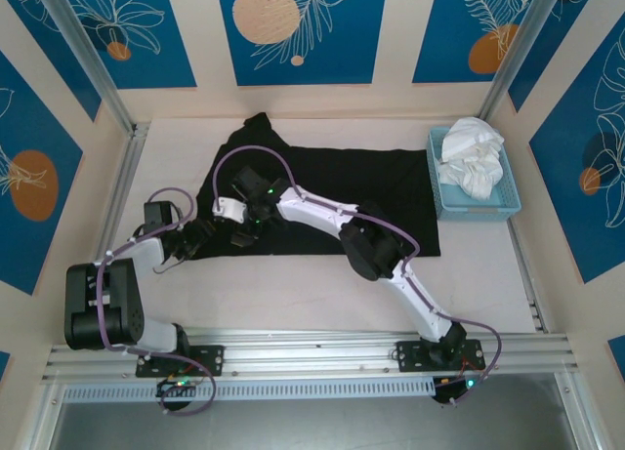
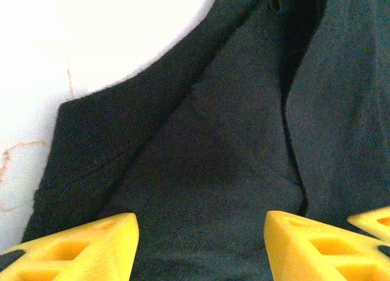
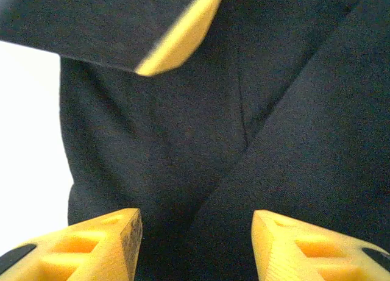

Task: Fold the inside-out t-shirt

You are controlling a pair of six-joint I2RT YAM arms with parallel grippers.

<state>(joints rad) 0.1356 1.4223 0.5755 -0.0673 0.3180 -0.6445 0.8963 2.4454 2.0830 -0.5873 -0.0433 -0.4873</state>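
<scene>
White table seen from above, with a large black t-shirt spread mostly flat across its middle, rumpled and creased at its left end. At the right edge stands a blue basket holding a crumpled white garment. The left gripper and right gripper hang close together over the shirt's near-left part, each with yellow fingers spread wide and pinching nothing. The cloth looks light, limp and likely to bunch, so a hem or seam edge seems the surest hold.
</scene>
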